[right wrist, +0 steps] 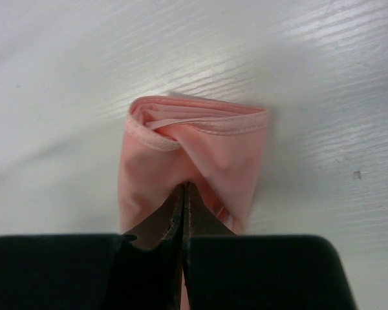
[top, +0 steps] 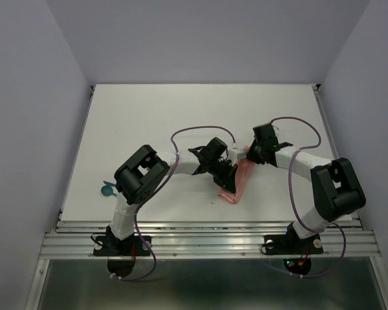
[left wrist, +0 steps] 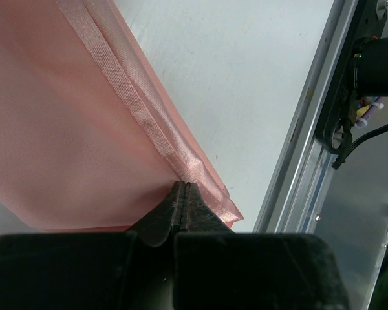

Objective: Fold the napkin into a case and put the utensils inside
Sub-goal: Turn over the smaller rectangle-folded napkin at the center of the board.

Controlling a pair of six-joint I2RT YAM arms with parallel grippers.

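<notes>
Currently, the left gripper (left wrist: 184, 188) jaws are being held pressed together, tips meeting on the hemmed edge of the napkin (left wrist: 71, 129) just short of its corner. The cloth is being pinched between them. In the left wrist view the layered hem is running from the tips toward 11 o'clock and the flat pink sheet is spreading toward 9 o'clock. White table (left wrist: 246, 77) is showing toward 1 o'clock, with an aluminium rail (left wrist: 297, 174) at 3 o'clock.

The right gripper (right wrist: 183, 188) jaws are likewise being held clenched, and a bunched end of the napkin is being gripped between them. In the right wrist view the cloth is being puckered into an open loop of folds at 12 o'clock of the tips, with hems showing at its mouth.

In the top view the napkin is being held as a narrow folded strip slightly toward 4 o'clock of the table's centre. The right gripper is at its 12 o'clock end and the left is against its 9 o'clock edge. One teal utensil (top: 107, 190), round end visible, is lying at 8 o'clock on the table beside the left arm's elbow, well apart from the napkin.
</notes>
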